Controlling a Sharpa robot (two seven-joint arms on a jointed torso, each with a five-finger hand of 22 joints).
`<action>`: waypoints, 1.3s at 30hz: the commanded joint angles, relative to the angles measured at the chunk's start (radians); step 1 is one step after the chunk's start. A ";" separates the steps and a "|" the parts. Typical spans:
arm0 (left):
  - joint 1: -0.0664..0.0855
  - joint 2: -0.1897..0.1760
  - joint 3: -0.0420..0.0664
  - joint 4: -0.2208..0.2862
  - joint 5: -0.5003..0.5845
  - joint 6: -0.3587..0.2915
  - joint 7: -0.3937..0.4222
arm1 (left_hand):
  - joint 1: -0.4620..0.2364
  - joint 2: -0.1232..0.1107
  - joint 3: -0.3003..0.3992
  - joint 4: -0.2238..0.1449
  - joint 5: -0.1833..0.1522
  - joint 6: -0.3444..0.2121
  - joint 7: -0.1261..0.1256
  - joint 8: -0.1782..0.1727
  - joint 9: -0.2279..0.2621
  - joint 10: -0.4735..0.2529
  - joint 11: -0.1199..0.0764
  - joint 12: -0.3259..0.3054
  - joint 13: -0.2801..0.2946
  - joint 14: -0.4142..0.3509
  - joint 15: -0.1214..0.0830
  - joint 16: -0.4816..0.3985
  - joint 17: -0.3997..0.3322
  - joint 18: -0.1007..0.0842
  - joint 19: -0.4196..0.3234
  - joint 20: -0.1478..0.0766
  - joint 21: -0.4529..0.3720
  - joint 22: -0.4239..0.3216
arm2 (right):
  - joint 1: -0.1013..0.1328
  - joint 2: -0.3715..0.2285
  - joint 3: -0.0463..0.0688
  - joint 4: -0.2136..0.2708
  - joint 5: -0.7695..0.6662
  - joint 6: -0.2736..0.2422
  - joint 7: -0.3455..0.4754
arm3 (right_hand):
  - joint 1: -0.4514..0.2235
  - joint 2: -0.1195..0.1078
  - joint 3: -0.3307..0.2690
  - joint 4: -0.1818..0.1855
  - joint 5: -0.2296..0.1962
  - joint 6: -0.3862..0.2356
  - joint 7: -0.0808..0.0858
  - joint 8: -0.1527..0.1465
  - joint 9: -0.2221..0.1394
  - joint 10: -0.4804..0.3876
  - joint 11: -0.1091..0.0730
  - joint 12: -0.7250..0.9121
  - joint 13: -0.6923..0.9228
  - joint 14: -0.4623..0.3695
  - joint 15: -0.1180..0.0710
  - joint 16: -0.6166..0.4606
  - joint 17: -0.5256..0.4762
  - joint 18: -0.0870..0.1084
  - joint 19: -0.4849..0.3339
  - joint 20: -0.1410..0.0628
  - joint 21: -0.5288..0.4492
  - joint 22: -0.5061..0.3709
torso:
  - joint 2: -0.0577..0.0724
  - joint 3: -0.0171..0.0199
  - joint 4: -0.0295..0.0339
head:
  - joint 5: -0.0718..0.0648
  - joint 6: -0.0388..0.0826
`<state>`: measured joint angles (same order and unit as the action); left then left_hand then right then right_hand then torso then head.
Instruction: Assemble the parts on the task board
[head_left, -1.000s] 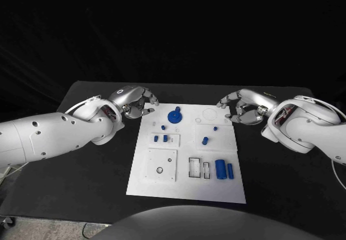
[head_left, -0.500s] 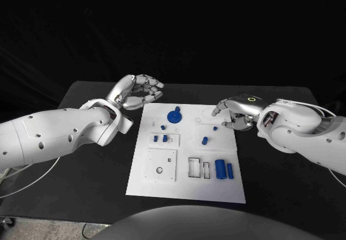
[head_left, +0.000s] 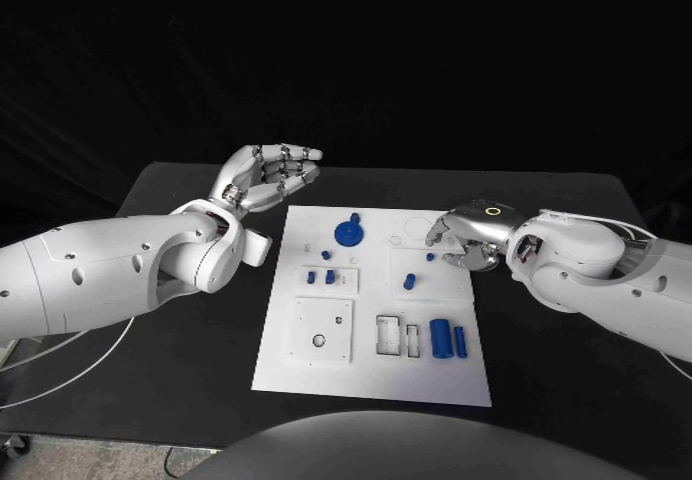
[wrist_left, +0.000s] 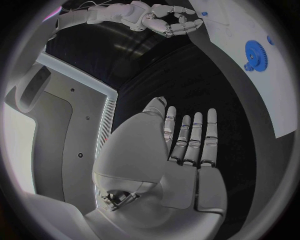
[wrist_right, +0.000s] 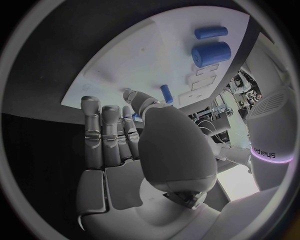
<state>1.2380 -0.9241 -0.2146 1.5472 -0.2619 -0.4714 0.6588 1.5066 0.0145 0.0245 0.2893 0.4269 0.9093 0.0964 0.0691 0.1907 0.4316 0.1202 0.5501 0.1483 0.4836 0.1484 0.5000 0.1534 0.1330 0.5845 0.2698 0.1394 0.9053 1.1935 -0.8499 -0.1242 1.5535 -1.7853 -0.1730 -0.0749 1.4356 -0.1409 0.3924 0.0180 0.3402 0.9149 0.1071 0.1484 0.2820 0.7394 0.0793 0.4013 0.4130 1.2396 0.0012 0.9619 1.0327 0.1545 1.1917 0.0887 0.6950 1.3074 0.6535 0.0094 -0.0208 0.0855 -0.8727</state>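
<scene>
Lying mid-table (head_left: 188, 380): white board (head_left: 375, 375), blue gear (head_left: 349, 234) near its far end, small blue pegs (head_left: 410, 281) at the middle, two blue cylinders (head_left: 449, 340) upright-laid by the near right slots. Hovering over the board's far right corner: right hand (head_left: 464, 235), fingers loosely apart, gripping nothing. Raised off the far left corner: left hand (head_left: 270, 178), part open, fingers loosely bent, empty.
</scene>
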 joint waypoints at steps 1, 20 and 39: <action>0.000 0.000 0.000 0.008 0.046 0.052 0.028 | 0.016 0.004 -0.010 0.000 0.006 -0.003 0.006 -0.002 -0.006 -0.002 0.006 0.008 -0.009 0.014 0.005 0.010 -0.007 0.020 0.012 -0.001 -0.007 -0.006 | -0.008 0.007 0.000 -0.010 -0.029 0.009 0.015 | -0.011 0.002 0.004 0.000 -0.007 0.006 0.002 -0.005 0.002 0.014 0.000 0.008 -0.002 -0.001 -0.010 0.005 -0.002 0.002 0.009 0.001 0.000 0.044 | -0.001 0.0001 0.0008 | 0.002 0.000; -0.003 0.002 -0.001 0.007 0.042 0.071 0.001 | 0.045 0.020 -0.028 -0.001 0.010 0.002 0.011 0.002 -0.021 0.003 0.025 0.028 -0.033 0.026 0.016 0.022 -0.027 0.035 0.034 0.004 -0.016 -0.020 | -0.029 0.042 0.000 -0.049 0.024 -0.001 0.048 | -0.046 0.026 0.004 0.025 -0.019 0.028 0.013 0.000 0.024 0.086 0.000 0.024 -0.020 0.025 -0.011 0.042 0.009 -0.006 0.040 0.003 0.024 0.055 | -0.001 -0.0009 -0.0002 | -0.002 0.000; -0.009 0.011 -0.002 -0.002 0.006 0.076 -0.015 | 0.087 0.027 -0.042 -0.004 0.040 0.002 0.026 0.003 -0.033 0.006 0.031 0.045 -0.055 0.029 0.018 0.030 -0.046 0.042 0.052 0.007 -0.021 -0.028 | -0.040 0.060 0.000 -0.078 0.035 0.004 0.055 | -0.016 0.064 0.010 0.004 -0.007 0.083 -0.001 0.044 0.080 0.121 -0.005 0.018 -0.041 0.022 -0.014 0.044 -0.001 -0.005 0.048 0.000 0.016 0.060 | -0.001 -0.0007 -0.0001 | -0.001 0.000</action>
<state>1.2295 -0.9154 -0.2167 1.5441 -0.2400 -0.4150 0.6439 1.5841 0.0420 -0.0107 0.2836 0.4619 0.9090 0.1145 0.0691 0.1584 0.4393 0.1451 0.5890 0.0936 0.5085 0.1662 0.5246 0.1079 0.1630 0.6277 0.2768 0.1238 0.8780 1.1578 -0.7913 -0.1215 1.4772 -1.7494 -0.1797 -0.0312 1.4187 -0.0842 0.4028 0.0257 0.3291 0.9915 0.1089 0.1884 0.3603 0.8569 0.0757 0.4218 0.3720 1.2576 -0.0092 1.0040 1.0320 0.1546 1.2327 0.0874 0.7161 1.3079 0.6525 0.0089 -0.0209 0.0850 -0.8727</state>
